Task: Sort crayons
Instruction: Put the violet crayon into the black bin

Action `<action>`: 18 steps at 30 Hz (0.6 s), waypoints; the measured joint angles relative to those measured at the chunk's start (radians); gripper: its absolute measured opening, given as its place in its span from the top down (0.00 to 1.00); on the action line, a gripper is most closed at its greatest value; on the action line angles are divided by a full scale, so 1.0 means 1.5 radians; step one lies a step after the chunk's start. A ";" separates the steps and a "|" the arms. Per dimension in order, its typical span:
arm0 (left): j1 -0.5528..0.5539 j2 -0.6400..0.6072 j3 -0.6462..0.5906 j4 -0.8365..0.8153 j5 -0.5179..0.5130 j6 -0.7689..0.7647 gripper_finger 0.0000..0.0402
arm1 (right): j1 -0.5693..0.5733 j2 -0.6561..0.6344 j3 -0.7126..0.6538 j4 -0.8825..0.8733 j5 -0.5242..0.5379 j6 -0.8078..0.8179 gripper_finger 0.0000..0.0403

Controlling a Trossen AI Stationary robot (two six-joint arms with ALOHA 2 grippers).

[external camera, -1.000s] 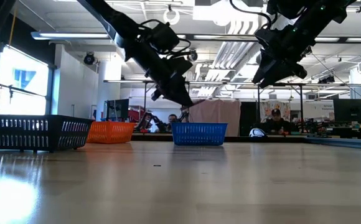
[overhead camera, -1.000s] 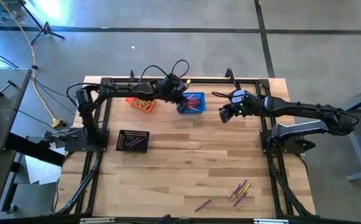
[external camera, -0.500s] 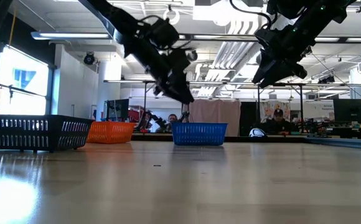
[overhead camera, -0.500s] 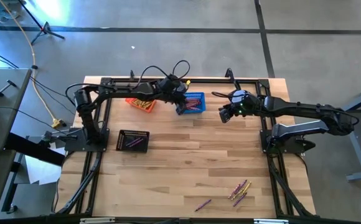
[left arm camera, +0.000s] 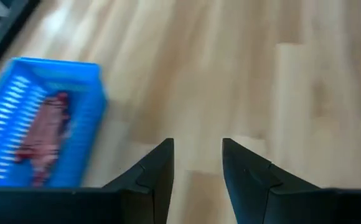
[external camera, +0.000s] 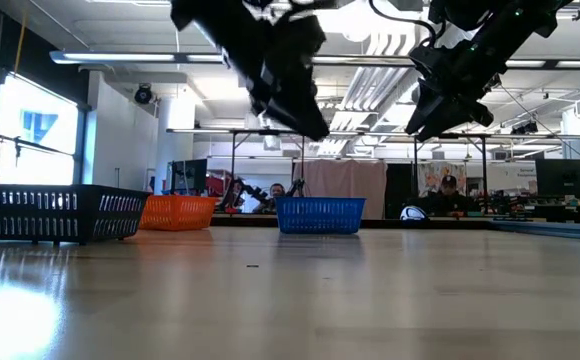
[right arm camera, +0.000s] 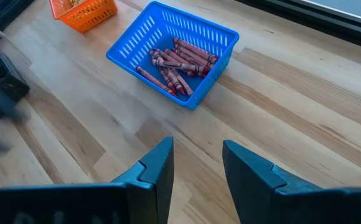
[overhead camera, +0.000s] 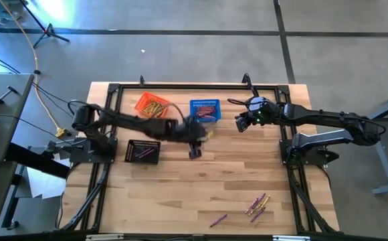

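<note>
The table (overhead camera: 201, 181) is pale wood in long planks of honey and cream tones, framed by black rails. At the upper middle of the high view sits a bright blue mesh basket (overhead camera: 205, 111) holding red crayons (right arm camera: 175, 63), and to its left an orange mesh basket (overhead camera: 152, 106) holding yellow ones. A black mesh basket (overhead camera: 143, 151) at centre left holds purple sticks. Near the lower right of the high view, loose crayons (overhead camera: 257, 205) lie in purple and gold. Both arms are dark, nearly black. The floor around the table is grey.
</note>
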 joint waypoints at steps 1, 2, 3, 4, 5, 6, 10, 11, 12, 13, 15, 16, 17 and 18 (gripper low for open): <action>-0.021 0.000 0.000 0.005 -0.008 -0.023 0.70 | 0.000 0.000 0.000 0.000 0.000 0.000 0.69; -0.042 0.000 0.000 0.012 -0.013 -0.046 0.70 | 0.000 0.000 0.000 0.000 0.000 0.000 0.69; -0.063 0.000 0.000 0.019 -0.017 -0.067 0.71 | 0.000 0.000 0.000 0.000 0.000 0.000 0.69; -0.084 0.001 0.000 0.024 -0.019 -0.084 0.71 | 0.000 0.000 0.000 0.000 0.000 0.000 0.69; -0.105 0.007 0.001 0.034 -0.019 -0.099 0.71 | 0.000 0.000 0.000 0.000 0.000 0.000 0.69; -0.125 0.014 0.002 0.046 -0.019 -0.107 0.71 | 0.000 0.000 0.000 0.000 0.000 0.000 0.69; -0.195 0.032 0.000 0.088 -0.042 -0.121 0.71 | 0.000 0.000 0.000 0.000 0.000 0.000 0.69; -0.209 0.032 0.000 0.095 -0.056 -0.133 0.71 | 0.000 0.000 0.000 0.000 0.000 0.000 0.69; -0.222 0.032 0.000 0.106 -0.068 -0.150 0.71 | 0.000 0.000 0.000 0.000 0.000 0.000 0.69; -0.234 0.032 0.000 0.118 -0.075 -0.167 0.71 | 0.000 0.000 0.000 0.000 0.000 0.000 0.69; -0.255 0.032 0.001 0.138 -0.085 -0.202 0.71 | 0.000 0.000 0.000 0.000 0.000 0.000 0.69; -0.267 0.032 0.001 0.144 -0.092 -0.217 0.71 | 0.000 0.000 0.000 0.000 0.000 0.000 0.69; -0.278 0.032 0.001 0.153 -0.097 -0.226 0.71 | 0.000 0.000 0.000 0.000 0.000 0.000 0.69; -0.288 0.032 0.001 0.164 -0.100 -0.230 0.71 | 0.000 0.000 0.000 0.000 0.000 0.000 0.69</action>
